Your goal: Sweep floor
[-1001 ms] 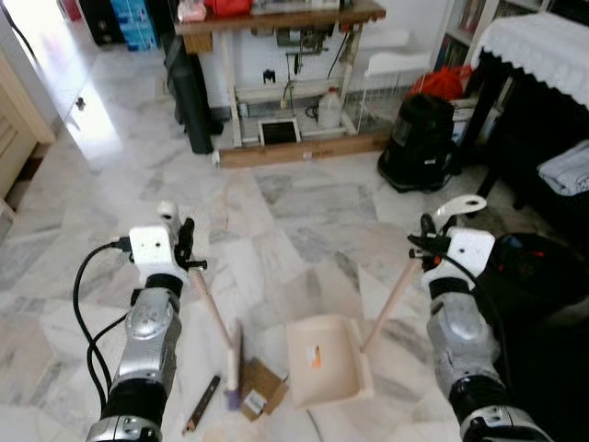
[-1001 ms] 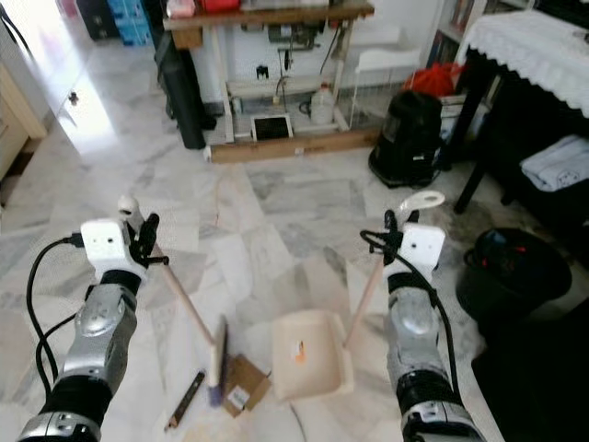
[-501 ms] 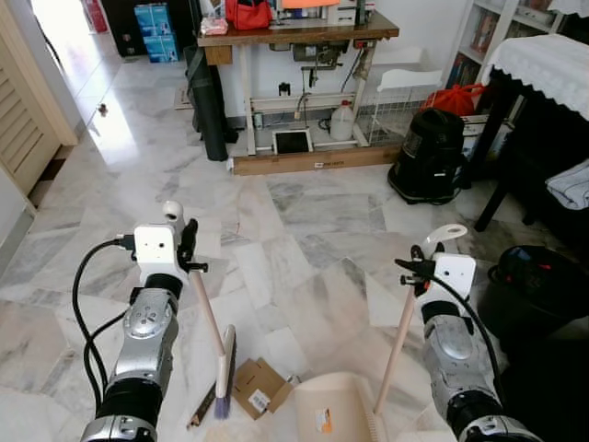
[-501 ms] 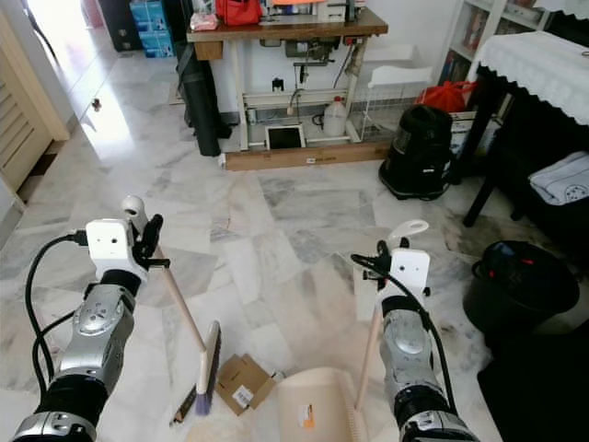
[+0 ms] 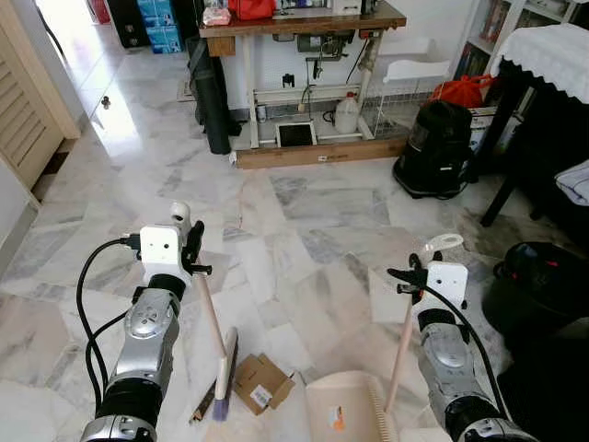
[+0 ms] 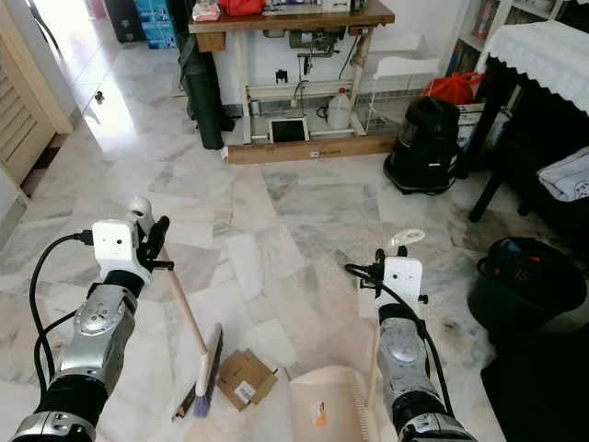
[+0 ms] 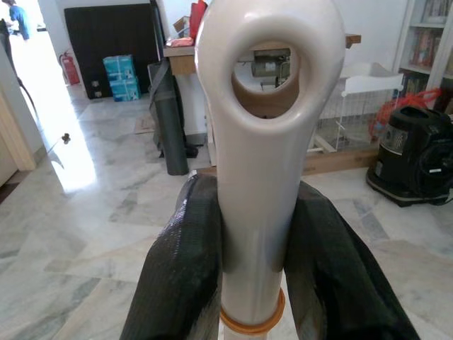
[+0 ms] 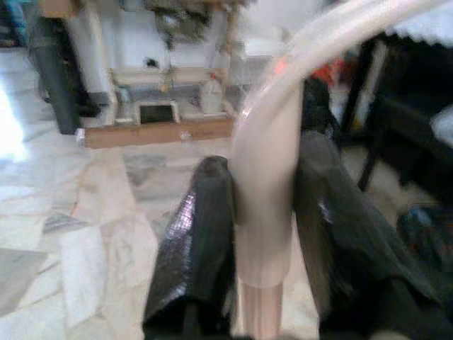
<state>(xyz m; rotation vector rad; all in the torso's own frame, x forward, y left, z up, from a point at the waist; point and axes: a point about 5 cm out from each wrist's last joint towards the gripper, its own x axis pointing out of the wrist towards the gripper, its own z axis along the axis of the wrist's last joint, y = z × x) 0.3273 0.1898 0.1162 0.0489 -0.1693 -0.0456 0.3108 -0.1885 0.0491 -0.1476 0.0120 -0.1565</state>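
Left end effector (image 7: 251, 276) clenched on the top of the broom (image 5: 219, 364) handle, one black finger (image 7: 180, 269) on each side of the cream plastic grip, just under its hanging loop. Broom: pale wooden shaft slanting down and forward from the grip to a narrow head, cream back, purple bristles, resting on the marble floor (image 5: 304, 212) just ahead of the robot. Right end effector (image 8: 262, 234) clenched on the top of the dustpan (image 5: 348, 412) handle, fingers pressed against the cream grip below its curved loop; that wrist view blurred. Dustpan: long pale wooden handle rising near upright, beige pan with raised walls and a comb-toothed edge on its right side, an orange mark on the inner face, mouth towards the broom, standing on the floor at the lower edge of the eye views. Small brown cardboard box (image 5: 260, 384) with a white label lying between broom head and pan, just beside the bristles, contact not discernible. Dark stick-like item (image 5: 202, 403) lying on the floor at the left of the broom head. Further back: wooden bench (image 5: 304, 20) against the wall, black vacuum (image 5: 440, 150) to the right, black bin (image 5: 537, 281) near the right arm.
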